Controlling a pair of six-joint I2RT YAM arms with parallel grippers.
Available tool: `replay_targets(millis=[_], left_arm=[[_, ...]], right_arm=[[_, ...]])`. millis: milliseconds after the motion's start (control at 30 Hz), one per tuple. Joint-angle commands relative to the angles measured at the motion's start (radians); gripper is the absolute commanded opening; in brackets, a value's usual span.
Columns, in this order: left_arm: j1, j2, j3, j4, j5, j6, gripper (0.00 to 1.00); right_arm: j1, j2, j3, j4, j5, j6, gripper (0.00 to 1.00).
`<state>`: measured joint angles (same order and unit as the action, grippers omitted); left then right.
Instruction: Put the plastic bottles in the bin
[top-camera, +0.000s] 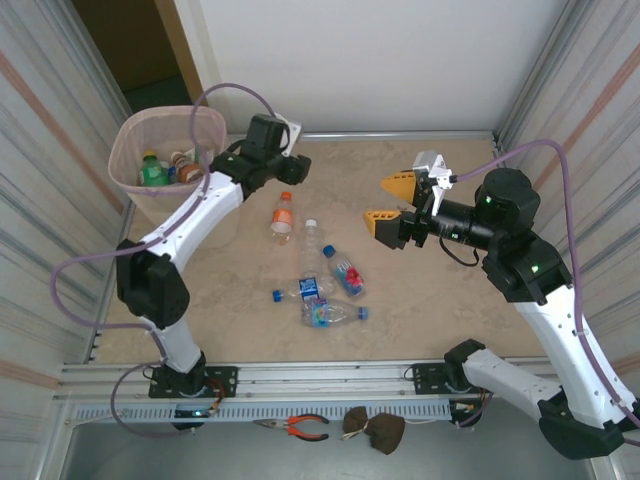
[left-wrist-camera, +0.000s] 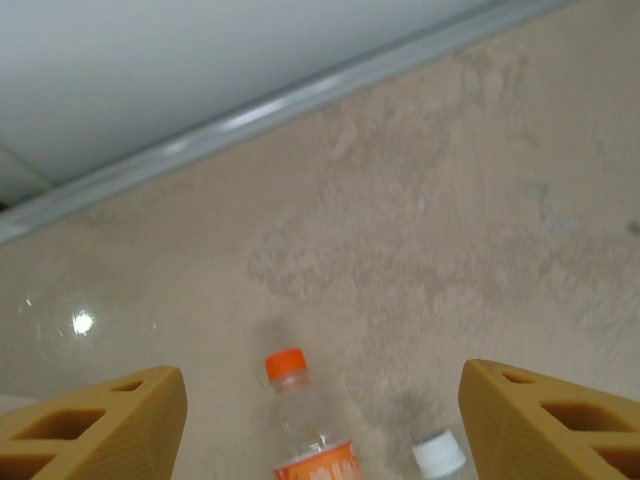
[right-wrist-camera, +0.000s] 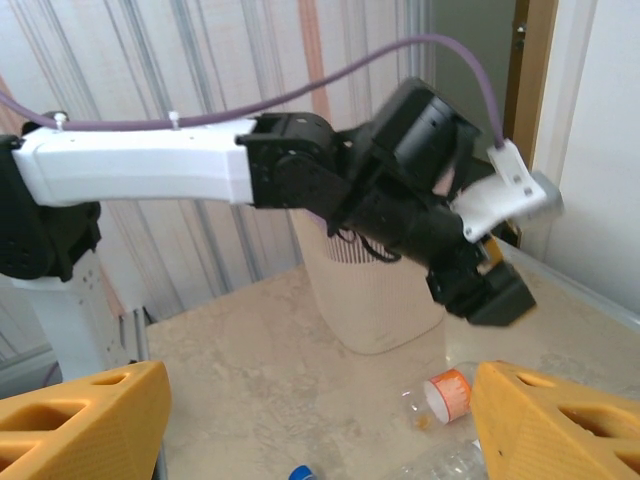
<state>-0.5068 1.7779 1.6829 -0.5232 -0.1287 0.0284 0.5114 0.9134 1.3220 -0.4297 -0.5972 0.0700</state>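
While left end effector (left-wrist-camera: 323, 425) gapes empty, orange-cap bottle (left-wrist-camera: 296, 400) lies below, betw. its fingers (left-wrist-camera: 100, 425).

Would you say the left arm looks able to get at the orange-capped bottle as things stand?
Probably yes: the left pincer is open and empty, the orange-capped bottle lies right ahead, and nothing stands between them.

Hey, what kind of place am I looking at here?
Probably a robotics lab test cell: two arms bolted to a metal rail at the table edge, panel walls closing it in, and pliers left on the front ledge.
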Motion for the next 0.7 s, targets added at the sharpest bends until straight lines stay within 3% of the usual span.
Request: replay_targets(millis=[0,200,667], left_arm=[[-0.009,0.050,0.045,-0.098,-0.020,-0.026,0.74],[-0.029,0.152,0.058,-0.169,-0.105,-0.110,0.78],[-0.020,0.343,0.057,-0.259,-0.155,-0.245,0.79]], right_arm=[[0.007,-0.020,-0.009,-0.008,0.012,0.008,0.78],[0.007,-0.022,-0.019,-0.004,0.012,0.006,0.78],[0.007,-0.022,-0.029,-0.008,0.010,0.008,0.78]])
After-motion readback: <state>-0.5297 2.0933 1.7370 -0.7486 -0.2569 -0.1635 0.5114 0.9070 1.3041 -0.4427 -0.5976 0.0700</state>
